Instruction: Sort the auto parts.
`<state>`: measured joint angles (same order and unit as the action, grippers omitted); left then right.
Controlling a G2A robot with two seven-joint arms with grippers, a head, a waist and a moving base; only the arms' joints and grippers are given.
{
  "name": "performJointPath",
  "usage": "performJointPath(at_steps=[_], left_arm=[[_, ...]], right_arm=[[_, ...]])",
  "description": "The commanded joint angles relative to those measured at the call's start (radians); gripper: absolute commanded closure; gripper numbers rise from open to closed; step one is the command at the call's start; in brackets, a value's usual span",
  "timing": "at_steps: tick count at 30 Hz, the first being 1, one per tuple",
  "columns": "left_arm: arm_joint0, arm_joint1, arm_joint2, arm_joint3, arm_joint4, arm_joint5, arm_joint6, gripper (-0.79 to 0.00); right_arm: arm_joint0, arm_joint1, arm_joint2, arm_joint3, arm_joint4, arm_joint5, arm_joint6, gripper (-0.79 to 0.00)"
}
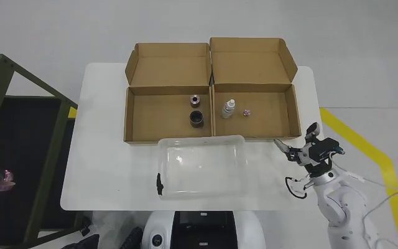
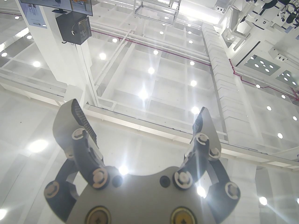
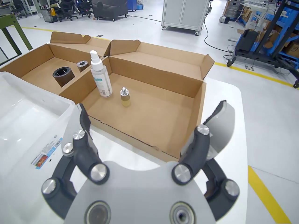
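Nearest: 1 clear bin (image 1: 200,137) at the near edge of the table (image 1: 106,155), approx. mid. Just right of it the R gripper (image 3: 153,107) hovers over the table by the near-right corner of the right box (image 1: 270,118), jaws spread wide w/ nothing between them. L gripper (image 2: 138,108) is also wide open & empty, aimed up at the ceiling, so the R arm looks like the one placed to act.

Key relation: everything sortable lies far-left of the R gripper, beyond the box's near wall.
- Closest is a small capped vial (image 3: 125,99), upright, approx. mid right box.
- Next is the spray bottle (image 3: 100,75), upright w/ long axis vertical. It stands just left of the vial & close to the wall shared w/ the left box (image 1: 155,115).
- The two stand apart, not touching.

Any grab would prob. have to come over the near wall, from above or the side. The tall bottle looks tippy, the vial less so.

Farther left, in the left box: a dark ring (image 3: 63,74) sits nearer, w/ a small metal cylinder (image 3: 82,65) just beyond it. Both stand on end, apart.

Count:
- 2 boxes, side by side, lids open to the far side.
- 2 bottles in the right box.
- 2 round parts in the left box.
- 4 items total, all in boxes.

By that layout the sort looks done or v. near it.
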<state>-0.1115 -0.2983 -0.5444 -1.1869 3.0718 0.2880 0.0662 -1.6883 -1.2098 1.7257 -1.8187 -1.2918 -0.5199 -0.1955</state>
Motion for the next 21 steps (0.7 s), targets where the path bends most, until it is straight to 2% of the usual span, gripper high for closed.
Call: performJointPath(at_steps=[1,21], left_arm=[[0.0,0.0,0.0,0.0,0.0,0.0,0.0,-0.785],[0.0,0.0,0.0,0.0,0.0,0.0,0.0,-0.784]], right_arm=[[-0.011,0.001,0.01,0.002,0.002,-0.003,-0.014,-0.785],[-0.032,0.004,0.031,0.004,0.007,0.0,-0.046,-0.785]])
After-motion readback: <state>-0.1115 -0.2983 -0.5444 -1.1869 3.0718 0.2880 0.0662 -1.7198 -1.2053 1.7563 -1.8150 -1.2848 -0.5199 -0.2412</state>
